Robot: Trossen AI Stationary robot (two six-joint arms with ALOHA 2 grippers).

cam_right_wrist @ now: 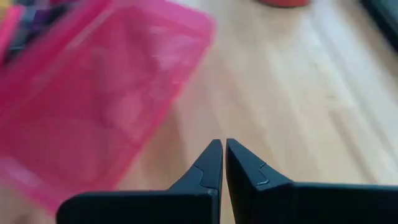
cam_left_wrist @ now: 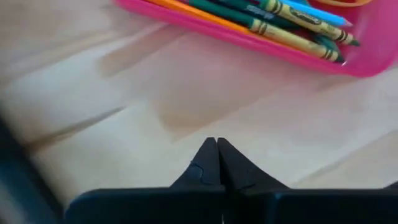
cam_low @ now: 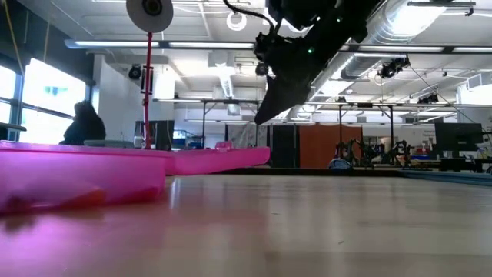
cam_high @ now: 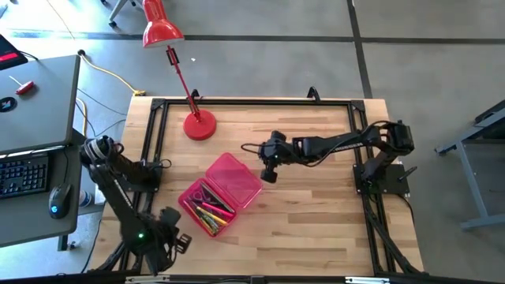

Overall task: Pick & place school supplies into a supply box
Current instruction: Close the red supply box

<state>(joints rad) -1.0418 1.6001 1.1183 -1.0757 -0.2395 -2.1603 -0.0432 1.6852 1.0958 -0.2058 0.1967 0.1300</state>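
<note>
The right gripper (cam_high: 268, 175) is held above the middle of the desk (cam_high: 316, 221), its tips pressed together on nothing, just beside the open lid (cam_high: 234, 178) of the supply box (cam_high: 219, 194). The box lies open left of the desk's centre, with the school supplies (cam_high: 211, 211) gathered in its tray toward the near edge. The left gripper (cam_high: 178, 239) is moving by the near left corner, tips likewise together. The desk is pale wood bordered by a dark frame (cam_high: 252, 101). A red desk lamp (cam_high: 197, 125) stands near the far left corner. Beyond, a grey floor and a workstation with keyboard (cam_high: 24, 172) are seen; a seated person (cam_low: 83, 125) is visible in the room.
</note>
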